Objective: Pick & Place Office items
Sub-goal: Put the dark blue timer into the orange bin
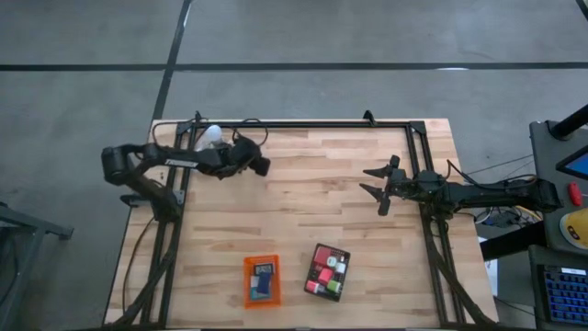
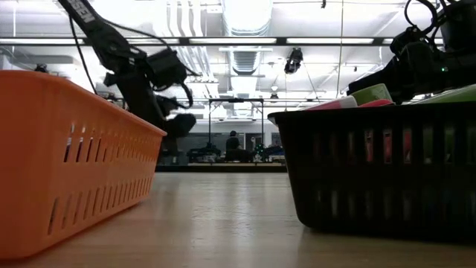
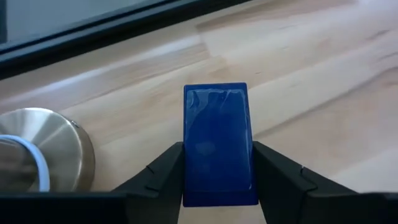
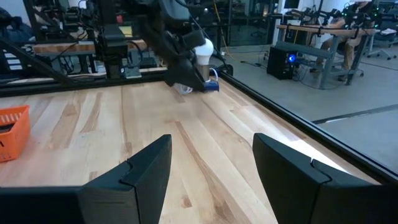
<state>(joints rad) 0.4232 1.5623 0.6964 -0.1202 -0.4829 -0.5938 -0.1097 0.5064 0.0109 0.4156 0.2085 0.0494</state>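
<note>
left gripper (image 3: 217, 180): clamped on dark blue block (image 3: 217, 143), far left of table (image 1: 312, 198)
right gripper (image 4: 211, 174): fingers spread, empty, right side
orange tray (image 1: 261, 280): near edge
black tray (image 1: 328, 271): right of orange

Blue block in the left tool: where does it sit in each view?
High: hidden under the left tool, upper left of the table.
Low: not discernible; the left arm's dark tool hangs beyond the orange tray.
Left wrist: blue block centred, clamped between the fingers.
Right wrist: small blue patch at the far table edge.
Shared landmark: the left tool.
</note>
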